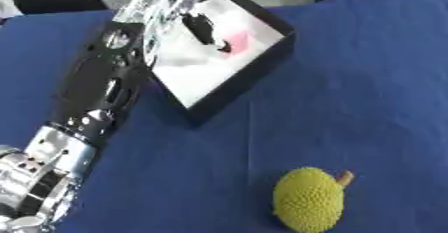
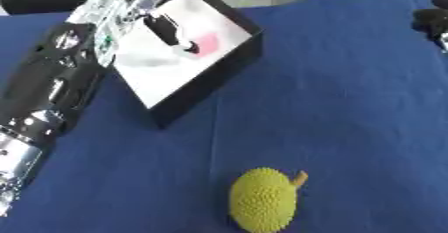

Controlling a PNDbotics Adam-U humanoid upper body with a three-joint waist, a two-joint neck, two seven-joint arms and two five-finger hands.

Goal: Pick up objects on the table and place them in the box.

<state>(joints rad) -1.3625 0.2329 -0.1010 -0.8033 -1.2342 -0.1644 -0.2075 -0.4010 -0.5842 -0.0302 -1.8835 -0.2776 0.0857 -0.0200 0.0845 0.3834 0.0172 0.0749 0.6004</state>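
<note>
A black box with a white inside stands askew at the back of the blue table. My left arm runs from the lower left up to it, and my left hand hangs over the box with its dark fingers nearly level inside, open. A small pink thing lies in the box right beside the fingertips. A yellow-green spiky fruit with a short brown stem lies on the cloth near the front edge, far from both hands. Only a dark part of my right hand shows at the right edge.
The blue tablecloth covers the whole table. Dark chair shapes and a black bar stand beyond the far edge.
</note>
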